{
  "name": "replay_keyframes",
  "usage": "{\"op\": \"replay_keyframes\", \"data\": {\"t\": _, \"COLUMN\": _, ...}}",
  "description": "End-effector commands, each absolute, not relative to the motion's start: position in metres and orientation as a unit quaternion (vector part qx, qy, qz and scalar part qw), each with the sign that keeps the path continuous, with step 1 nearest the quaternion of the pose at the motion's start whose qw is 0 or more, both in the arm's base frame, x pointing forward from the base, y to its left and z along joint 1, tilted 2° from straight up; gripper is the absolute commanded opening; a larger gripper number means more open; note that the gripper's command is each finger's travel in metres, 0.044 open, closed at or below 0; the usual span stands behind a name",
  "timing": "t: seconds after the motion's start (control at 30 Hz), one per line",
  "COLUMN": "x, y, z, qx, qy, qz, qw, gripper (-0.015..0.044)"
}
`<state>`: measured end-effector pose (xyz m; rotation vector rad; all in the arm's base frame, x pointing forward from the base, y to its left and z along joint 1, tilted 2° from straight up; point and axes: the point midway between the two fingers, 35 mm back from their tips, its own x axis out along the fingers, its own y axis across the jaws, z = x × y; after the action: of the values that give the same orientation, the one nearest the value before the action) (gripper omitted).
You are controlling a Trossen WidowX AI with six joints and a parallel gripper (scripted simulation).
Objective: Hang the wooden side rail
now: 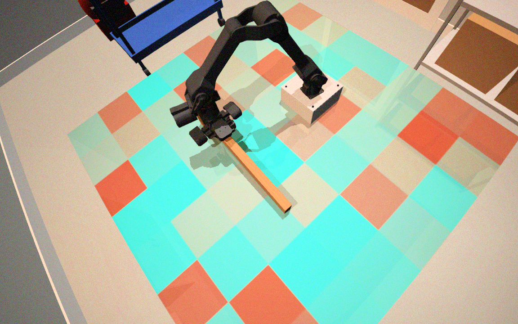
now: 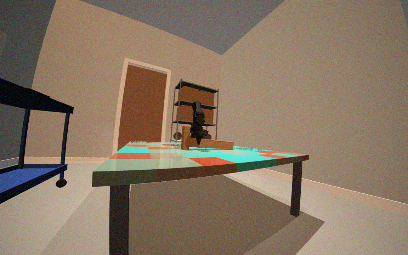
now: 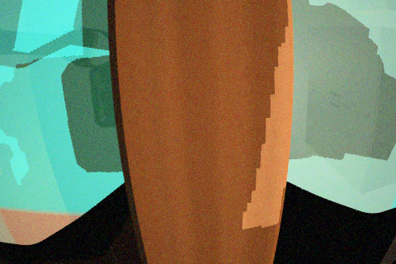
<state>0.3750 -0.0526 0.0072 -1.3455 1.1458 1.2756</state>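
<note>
We've got the gripper [image 1: 217,131] clamped on the side rail [image 1: 259,175], left of centre in the top view, hook end raised beside the headboard post [image 2: 185,137], far end on the table [image 2: 167,173]. Hooks and pins hidden. Next: lower onto pins, release. Rail is a plain, straight, square-edged wood bar.

Wooden rail [image 3: 198,127] fills frame centre top to bottom, mostly shadowed, lit strip lower right; cyan desk [image 3: 44,0] behind.
</note>
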Motion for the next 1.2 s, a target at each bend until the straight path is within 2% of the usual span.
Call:
{"op": "replay_keyframes", "data": {"t": 0.0, "x": 0.3777, "y": -0.0540, "z": 0.0107, "qx": -0.552, "qy": 0.465, "qz": 0.515, "qw": 0.463, "gripper": 0.0000}}
{"op": "replay_keyframes", "data": {"t": 1.17, "x": 0.3779, "y": -0.0542, "z": 0.0048, "qx": -0.552, "qy": 0.465, "qz": 0.515, "qw": 0.463, "gripper": 0.0000}}
